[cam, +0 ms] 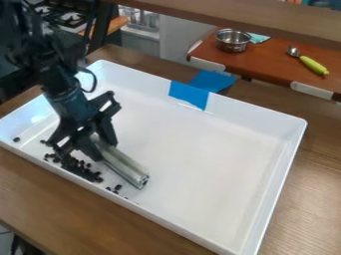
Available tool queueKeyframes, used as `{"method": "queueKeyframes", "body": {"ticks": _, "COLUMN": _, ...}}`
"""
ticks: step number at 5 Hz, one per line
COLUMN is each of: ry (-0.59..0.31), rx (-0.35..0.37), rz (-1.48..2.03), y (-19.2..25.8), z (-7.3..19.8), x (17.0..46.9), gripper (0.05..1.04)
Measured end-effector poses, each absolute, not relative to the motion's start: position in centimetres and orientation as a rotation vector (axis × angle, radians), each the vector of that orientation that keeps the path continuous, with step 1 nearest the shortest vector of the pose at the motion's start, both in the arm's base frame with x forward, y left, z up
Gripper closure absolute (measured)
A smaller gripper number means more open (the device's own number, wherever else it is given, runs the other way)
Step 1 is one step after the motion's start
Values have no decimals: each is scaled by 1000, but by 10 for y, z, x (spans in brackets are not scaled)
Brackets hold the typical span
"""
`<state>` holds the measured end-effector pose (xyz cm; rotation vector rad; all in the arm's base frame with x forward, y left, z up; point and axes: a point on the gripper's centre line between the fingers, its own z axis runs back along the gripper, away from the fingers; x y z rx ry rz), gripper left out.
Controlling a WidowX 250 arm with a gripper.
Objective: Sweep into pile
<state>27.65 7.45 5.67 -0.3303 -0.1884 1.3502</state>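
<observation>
we have our claw clamped on a metal bar, which slants out from between its fingers inside the white tray. most of the dark beans lie in a loose heap just beside the claw, on the side nearer us. a few sit near the bar's far end, and one lies apart to the left of the heap, well away from the bar.
</observation>
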Motion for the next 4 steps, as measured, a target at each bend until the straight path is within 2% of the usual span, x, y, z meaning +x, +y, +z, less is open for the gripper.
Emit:
{"method": "queueKeyframes", "body": {"ticks": 1, "ry": -179, "rx": -334, "rz": 1372, "y": 78, "z": 58, "x": 271, "gripper": 714}}
{"method": "queueKeyframes", "body": {"ticks": 2, "ry": -179, "rx": -359, "rz": 1388, "y": 78, "z": 65, "x": 278, "gripper": 715}}
{"method": "queueKeyframes", "body": {"ticks": 3, "ry": -220, "rx": -412, "rz": 1434, "y": 86, "z": 96, "x": 313, "gripper": 715}}
{"method": "queueKeyframes", "body": {"ticks": 4, "ry": -174, "rx": -395, "rz": 1482, "y": 82, "z": 102, "x": 353, "gripper": 715}}
